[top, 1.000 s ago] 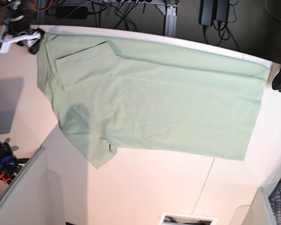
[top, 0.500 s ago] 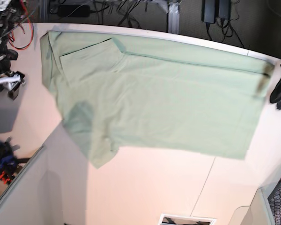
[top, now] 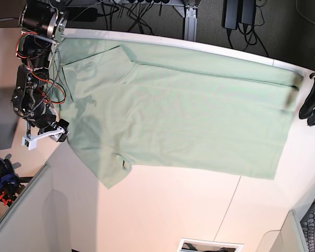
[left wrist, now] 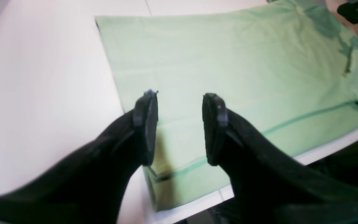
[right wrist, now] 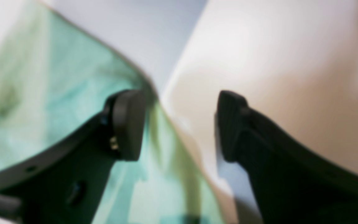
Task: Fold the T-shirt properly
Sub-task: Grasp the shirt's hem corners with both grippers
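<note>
Over at the left of the base view, the right tool (top: 60, 135) hung just beside the sleeve edge of the T-shirt (top: 178, 115), jaws apart and holding nothing; its own camera showed one finger over green cloth and the other over bare bench, as if straddling the hem for a pinch, though I judged that only from the pose. That wrist picture was badly blurred, so whether the fingers touched the fabric could not be told. The arm's wiring and motors covered the collar end of the garment, and no buttons could be made out. The T-shirt lay spread flat across the white bench (top: 163, 210), collar to the left and bottom hem to the right, with its far long side doubled over along a straight crease, which looked like a first fold already laid. At the right, the left tool (left wrist: 179, 124) sat off the hem corner, jaws parted and empty above the fold line. The base view cut it at the frame's edge.
</note>
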